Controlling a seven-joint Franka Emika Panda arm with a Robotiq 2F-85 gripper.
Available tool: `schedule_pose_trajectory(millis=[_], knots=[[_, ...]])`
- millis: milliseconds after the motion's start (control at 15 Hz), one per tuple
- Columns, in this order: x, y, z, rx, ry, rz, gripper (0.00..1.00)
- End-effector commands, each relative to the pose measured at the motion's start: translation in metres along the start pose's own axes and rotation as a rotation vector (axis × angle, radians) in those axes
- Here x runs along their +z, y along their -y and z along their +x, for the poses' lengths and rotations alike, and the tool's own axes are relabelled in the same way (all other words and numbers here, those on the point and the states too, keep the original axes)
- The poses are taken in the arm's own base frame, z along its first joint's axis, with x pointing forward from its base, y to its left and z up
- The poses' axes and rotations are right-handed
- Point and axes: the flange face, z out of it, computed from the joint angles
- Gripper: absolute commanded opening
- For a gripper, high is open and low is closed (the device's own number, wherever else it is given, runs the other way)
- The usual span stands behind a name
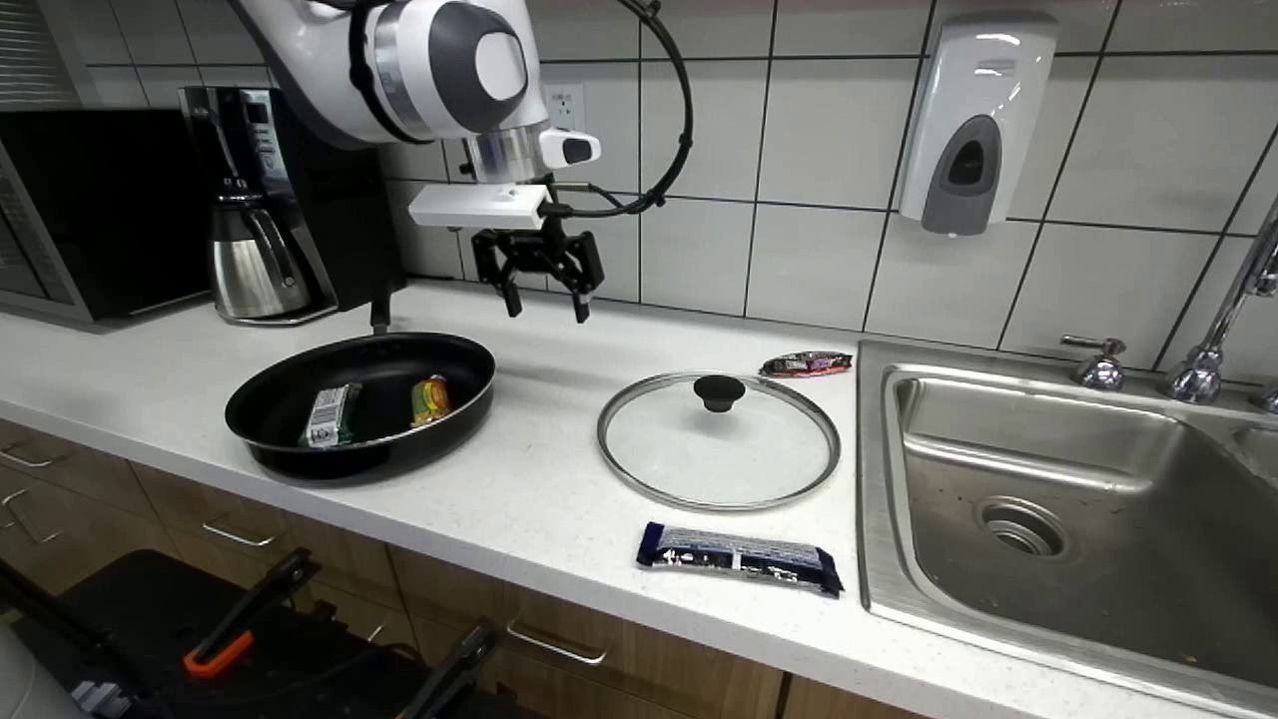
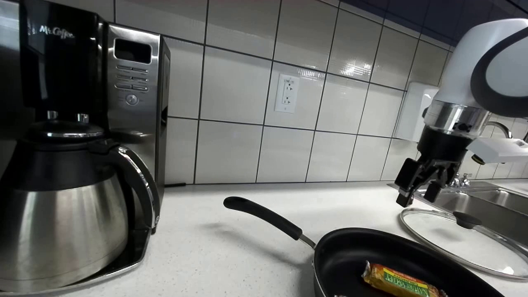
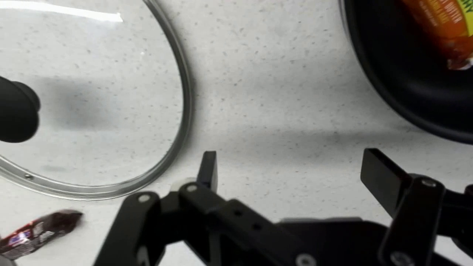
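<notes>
My gripper (image 1: 547,306) is open and empty above the white counter, near the tiled wall. In the wrist view its fingers (image 3: 290,162) stand wide apart with only counter between them. A black frying pan (image 1: 364,461) holds a green-and-white wrapped bar (image 1: 331,414) and an orange-yellow wrapped bar (image 1: 430,400). The orange-yellow bar also shows in the wrist view (image 3: 441,26). A glass lid (image 1: 689,454) with a black knob (image 1: 719,389) lies flat on the counter. A dark blue wrapped bar (image 1: 739,559) lies before the lid. A small dark red packet (image 1: 807,364) lies behind it.
A steel sink (image 1: 879,479) with a faucet (image 1: 1198,369) adjoins the lid's side of the counter. A coffee maker with a steel carafe (image 2: 70,222) stands beyond the pan, beside a microwave (image 1: 110,210). The pan's handle (image 2: 264,214) points toward the wall. A soap dispenser (image 1: 983,110) hangs above.
</notes>
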Motion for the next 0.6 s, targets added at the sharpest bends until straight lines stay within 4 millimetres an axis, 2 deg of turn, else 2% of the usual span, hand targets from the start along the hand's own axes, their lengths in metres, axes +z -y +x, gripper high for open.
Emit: schedule_pose_trajectory(millis=[0, 67, 200, 533], knots=[[-0.002, -0.046, 0.008, 0.048, -0.023, -0.015, 1.00], [-0.002, -0.028, 0.001, 0.045, -0.006, -0.010, 1.00], [0.000, -0.037, 0.001, 0.056, -0.004, -0.013, 1.00], [0.001, -0.029, 0.001, 0.041, -0.001, -0.009, 1.00]])
